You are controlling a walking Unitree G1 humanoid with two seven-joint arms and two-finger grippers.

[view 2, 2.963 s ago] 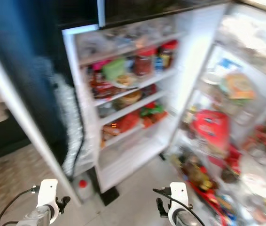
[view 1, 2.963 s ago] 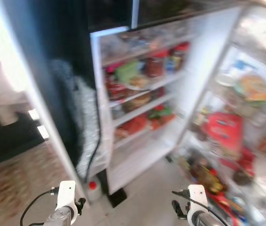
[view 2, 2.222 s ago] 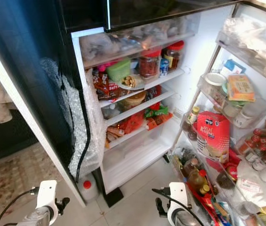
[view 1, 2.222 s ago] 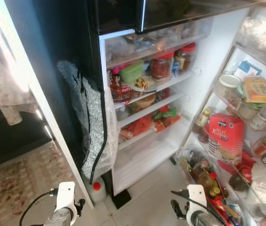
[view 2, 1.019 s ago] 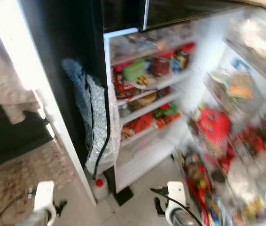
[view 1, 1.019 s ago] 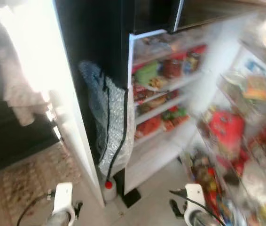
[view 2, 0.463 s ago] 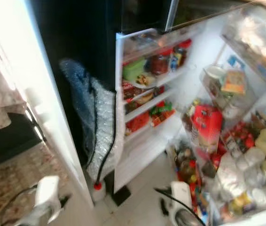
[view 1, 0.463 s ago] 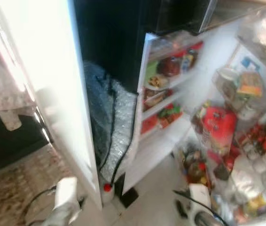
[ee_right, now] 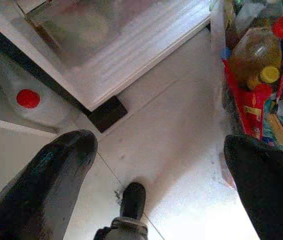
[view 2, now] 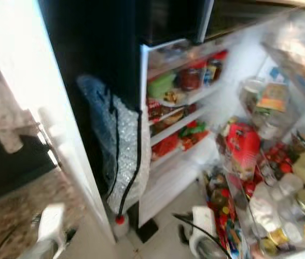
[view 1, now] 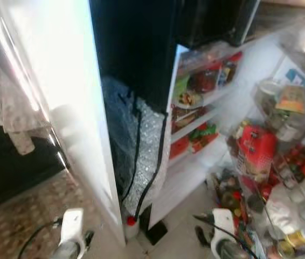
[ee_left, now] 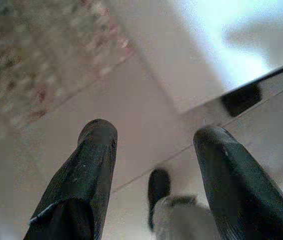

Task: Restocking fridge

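The fridge stands open, its white shelves (view 1: 198,121) packed with red-lidded jars (view 1: 205,81), a green tub (view 1: 180,86), a plate of food (view 1: 187,99) and red packets (view 1: 180,145). The open door's racks at the right hold a red carton (view 1: 256,148), an orange box (view 1: 291,100) and bottles (view 1: 229,197). Both arms hang low at the bottom edge, left wrist (view 1: 71,232) and right wrist (view 1: 222,232). The left gripper (ee_left: 156,135) is open over bare floor tiles. The right gripper (ee_right: 159,145) is open above the floor beside oil bottles (ee_right: 261,47).
Bubble wrap (view 1: 141,156) and a black cable hang on the fridge's black side. A white jug with a red cap (ee_right: 29,100) and a black block (ee_right: 106,112) sit at its foot. A white wall (view 1: 61,108), hanging cloth (view 1: 12,108) and patterned rug (view 1: 18,221) lie left.
The whole picture has shifted: the camera has swung, so the fridge sits farther right and the white wall is nearer. Both arms still hang low with fingers apart.
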